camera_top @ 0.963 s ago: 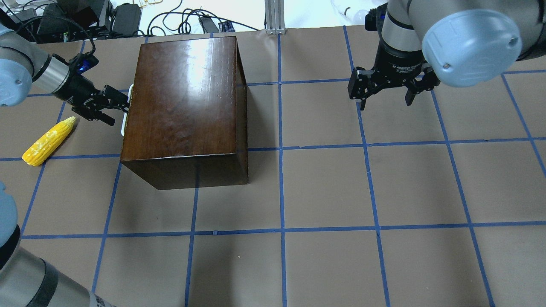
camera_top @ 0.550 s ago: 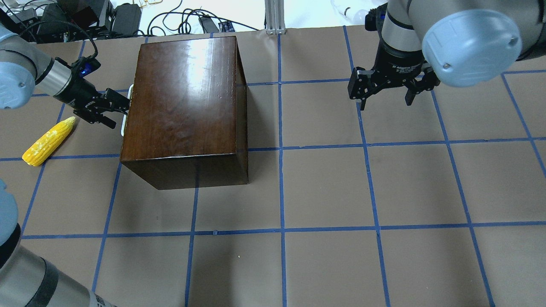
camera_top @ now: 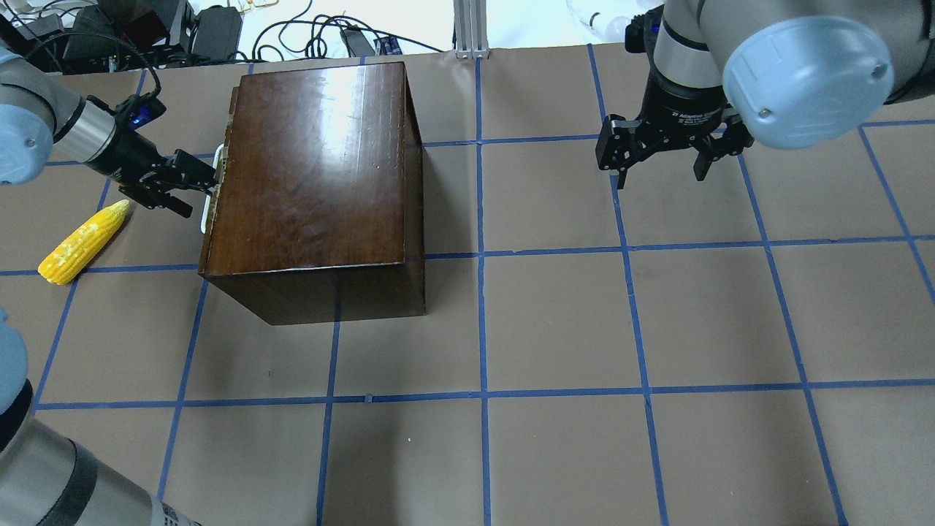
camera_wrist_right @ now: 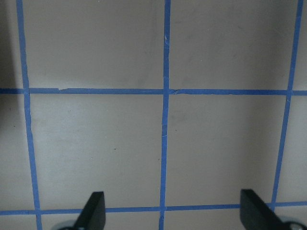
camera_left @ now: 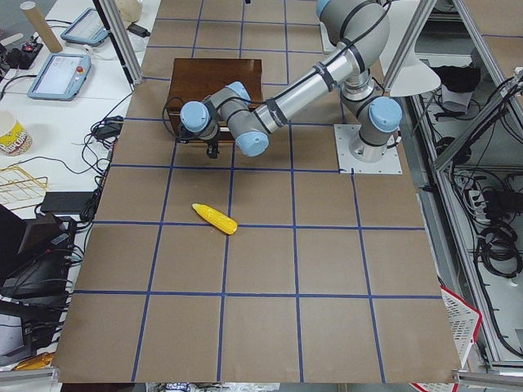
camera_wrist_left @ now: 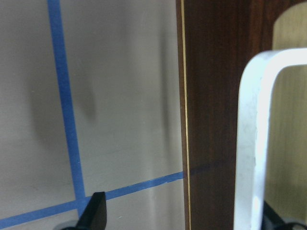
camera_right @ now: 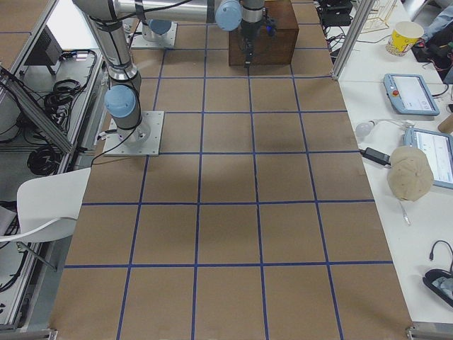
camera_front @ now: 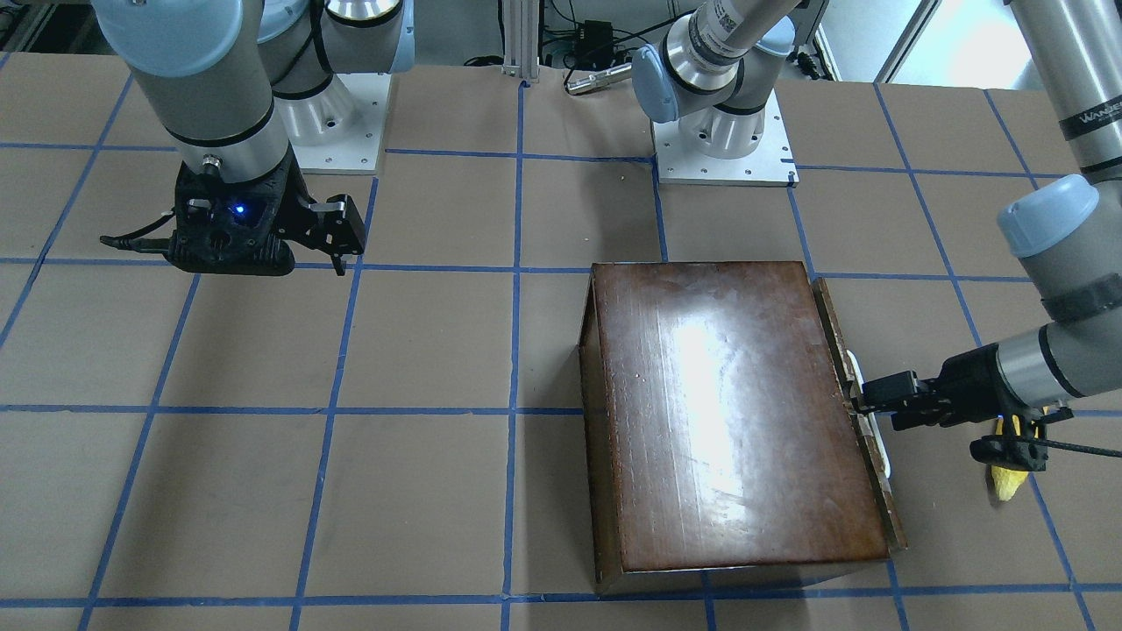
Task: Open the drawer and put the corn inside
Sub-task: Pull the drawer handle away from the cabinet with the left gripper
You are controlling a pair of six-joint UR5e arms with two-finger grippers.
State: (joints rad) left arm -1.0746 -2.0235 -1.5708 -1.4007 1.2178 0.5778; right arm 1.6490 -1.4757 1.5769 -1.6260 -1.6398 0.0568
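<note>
The glossy dark-brown box (camera_top: pixel 314 161) stands on the table's left half. Its drawer (camera_top: pixel 207 245) faces left and is pulled out a little, so the dark front panel stands just clear of the box. My left gripper (camera_top: pixel 201 191) is at the cream handle (camera_top: pixel 207 213) with its jaws apart. In the left wrist view one finger sits inside the handle (camera_wrist_left: pixel 252 143) loop and the other finger (camera_wrist_left: pixel 93 213) is outside it. The yellow corn (camera_top: pixel 84 242) lies on the table left of the gripper. My right gripper (camera_top: pixel 657 179) hangs open and empty over the far right.
Cables and power bricks (camera_top: pixel 212 33) lie beyond the table's far edge, behind the box. An aluminium post (camera_top: pixel 471 29) stands at the back middle. Blue tape lines grid the brown table top (camera_top: pixel 555 321).
My left gripper has moved a little to the left and the drawer front has come out of the box with it. The corn and the right arm have not moved.
</note>
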